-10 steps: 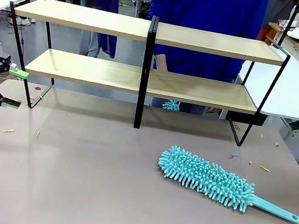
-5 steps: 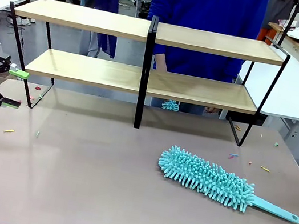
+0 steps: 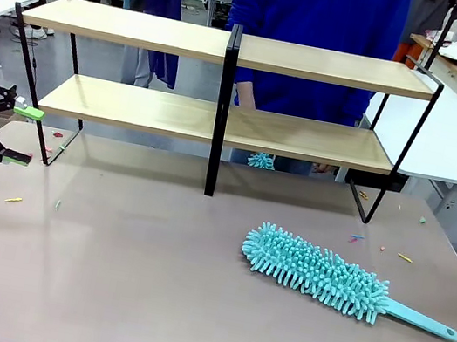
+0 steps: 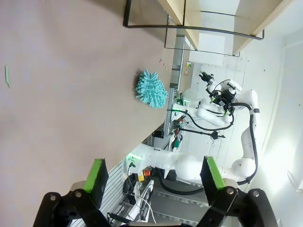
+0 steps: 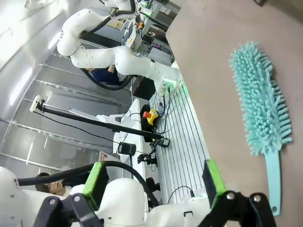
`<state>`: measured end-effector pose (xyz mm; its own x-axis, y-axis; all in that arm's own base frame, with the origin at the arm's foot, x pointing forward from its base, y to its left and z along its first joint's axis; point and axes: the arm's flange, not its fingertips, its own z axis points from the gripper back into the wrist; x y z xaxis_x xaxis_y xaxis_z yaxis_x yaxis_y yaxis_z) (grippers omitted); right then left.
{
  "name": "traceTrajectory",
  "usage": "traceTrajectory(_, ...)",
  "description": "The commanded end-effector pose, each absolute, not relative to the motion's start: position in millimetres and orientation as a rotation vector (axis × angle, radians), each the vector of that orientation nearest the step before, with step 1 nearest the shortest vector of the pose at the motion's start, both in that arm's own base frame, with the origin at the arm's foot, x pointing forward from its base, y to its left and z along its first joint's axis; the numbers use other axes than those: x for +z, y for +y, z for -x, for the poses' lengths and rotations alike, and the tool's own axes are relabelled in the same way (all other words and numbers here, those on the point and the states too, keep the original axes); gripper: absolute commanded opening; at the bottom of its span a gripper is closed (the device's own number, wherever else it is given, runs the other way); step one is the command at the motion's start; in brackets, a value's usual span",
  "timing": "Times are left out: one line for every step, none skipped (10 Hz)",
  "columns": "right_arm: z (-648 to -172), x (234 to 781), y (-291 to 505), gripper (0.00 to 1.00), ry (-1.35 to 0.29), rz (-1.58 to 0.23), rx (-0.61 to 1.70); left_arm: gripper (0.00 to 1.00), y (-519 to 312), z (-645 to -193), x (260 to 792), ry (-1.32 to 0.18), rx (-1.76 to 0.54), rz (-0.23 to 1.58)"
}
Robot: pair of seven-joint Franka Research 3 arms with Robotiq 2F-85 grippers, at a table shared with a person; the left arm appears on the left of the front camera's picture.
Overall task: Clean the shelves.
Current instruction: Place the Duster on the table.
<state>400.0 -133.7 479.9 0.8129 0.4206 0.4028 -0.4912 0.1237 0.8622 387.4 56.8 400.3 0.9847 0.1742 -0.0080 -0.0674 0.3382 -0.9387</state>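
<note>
Left tool at surface's left edge, jaws apart, empty. Shelves across far side, w/ person in blue behind. Teal duster front-right. Right tool wide open, empty. Small scraps scattered. Small writing on left tool.

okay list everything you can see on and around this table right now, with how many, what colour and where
shelves: one two-tier rack, light-wood boards in a black frame, at the far side of the table, both boards bare
duster: one, teal microfibre head with a teal handle, lying flat on the table right of centre, handle toward the right edge
small scraps: several, yellow, green and pink, scattered on the table near both ends of the rack
table: one, grey-brown top
white tables: two, beside the rack's ends
person: one, blue top, standing behind the rack
left gripper: black with green pads, open, over the table's left edge
right gripper: black with green pads, open, empty
</note>
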Motion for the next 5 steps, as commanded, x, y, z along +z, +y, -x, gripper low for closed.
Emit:
traceTrajectory(-398.9,478.0,-131.7,1.0,-0.084,-1.278,0.678,1.0,57.4,-385.3,401.0,-0.109,0.133,1.222)
traceTrajectory(-398.9,478.0,-131.7,1.0,-0.084,-1.278,0.678,1.0,57.4,-385.3,401.0,-0.109,0.133,1.222)
traceTrajectory(-398.9,478.0,-131.7,1.0,-0.084,-1.278,0.678,1.0,57.4,-385.3,401.0,-0.109,0.133,1.222)
traceTrajectory(-398.9,478.0,-131.7,1.0,-0.084,-1.278,0.678,1.0,57.4,-385.3,401.0,-0.109,0.133,1.222)
traceTrajectory(-398.9,478.0,-131.7,1.0,-0.084,-1.278,0.678,1.0,57.4,-385.3,401.0,-0.109,0.133,1.222)
